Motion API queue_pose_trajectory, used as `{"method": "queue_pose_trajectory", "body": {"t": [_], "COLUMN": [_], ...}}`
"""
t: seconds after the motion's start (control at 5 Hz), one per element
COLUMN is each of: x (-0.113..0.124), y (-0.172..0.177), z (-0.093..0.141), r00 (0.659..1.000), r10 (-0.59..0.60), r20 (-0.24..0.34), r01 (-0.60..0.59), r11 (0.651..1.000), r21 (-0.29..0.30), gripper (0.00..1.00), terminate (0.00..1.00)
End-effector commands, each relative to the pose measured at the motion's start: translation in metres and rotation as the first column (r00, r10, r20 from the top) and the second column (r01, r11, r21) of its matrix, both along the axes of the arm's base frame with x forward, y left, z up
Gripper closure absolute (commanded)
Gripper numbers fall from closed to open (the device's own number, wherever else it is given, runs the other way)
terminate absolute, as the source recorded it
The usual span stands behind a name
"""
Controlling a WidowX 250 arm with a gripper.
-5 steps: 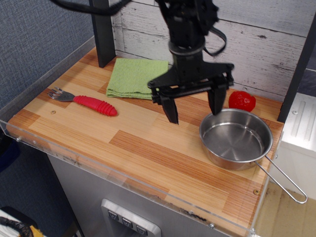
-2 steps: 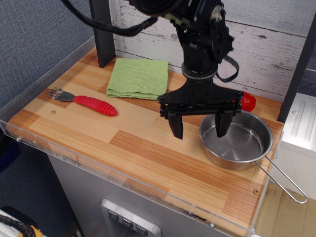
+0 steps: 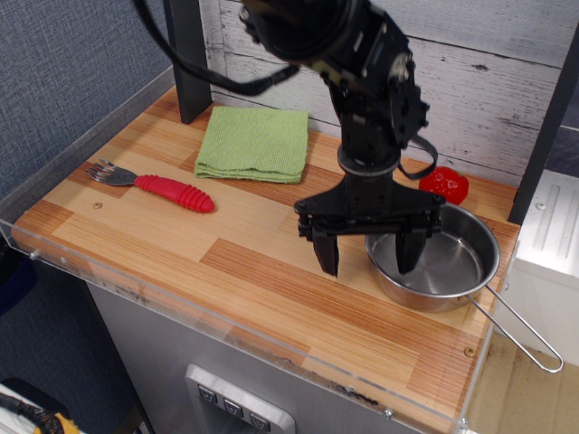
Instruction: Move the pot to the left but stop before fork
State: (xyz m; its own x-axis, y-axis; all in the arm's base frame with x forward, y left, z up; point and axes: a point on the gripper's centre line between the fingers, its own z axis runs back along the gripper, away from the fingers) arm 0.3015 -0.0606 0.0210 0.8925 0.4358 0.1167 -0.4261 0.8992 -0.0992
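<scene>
The gripper hangs with its fingers spread wide, straddling the near-left rim of the pot: one finger inside the bowl, the other outside over the wood, grasping nothing. Far to its left lies the fork, well apart from the pot.

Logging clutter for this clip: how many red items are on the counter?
2: the fork, with its red handle, lies at the left; the strawberry sits at the back right, behind the pot. Nothing else red shows.
</scene>
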Motion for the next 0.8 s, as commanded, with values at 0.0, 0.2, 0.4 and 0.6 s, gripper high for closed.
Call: {"method": "queue_pose_trajectory", "body": {"t": [0.0, 0.2, 0.4, 0.6], "x": [0.004, 0.001, -0.002, -0.002], "y": [0.003, 0.004, 0.005, 0.005], "z": [0.006, 0.007, 0.011, 0.020], "r00": [0.997, 0.996, 0.995, 0.993], "r10": [0.015, 0.022, 0.030, 0.035], "r20": [0.076, 0.085, 0.094, 0.112], "r01": [-0.015, -0.023, -0.030, -0.035], "r11": [1.000, 1.000, 1.000, 0.999], "r21": [-0.001, 0.010, 0.008, 0.001], "gripper": [1.00, 1.00, 1.00, 1.00], "terminate": [0.00, 0.00, 0.00, 0.00]}}
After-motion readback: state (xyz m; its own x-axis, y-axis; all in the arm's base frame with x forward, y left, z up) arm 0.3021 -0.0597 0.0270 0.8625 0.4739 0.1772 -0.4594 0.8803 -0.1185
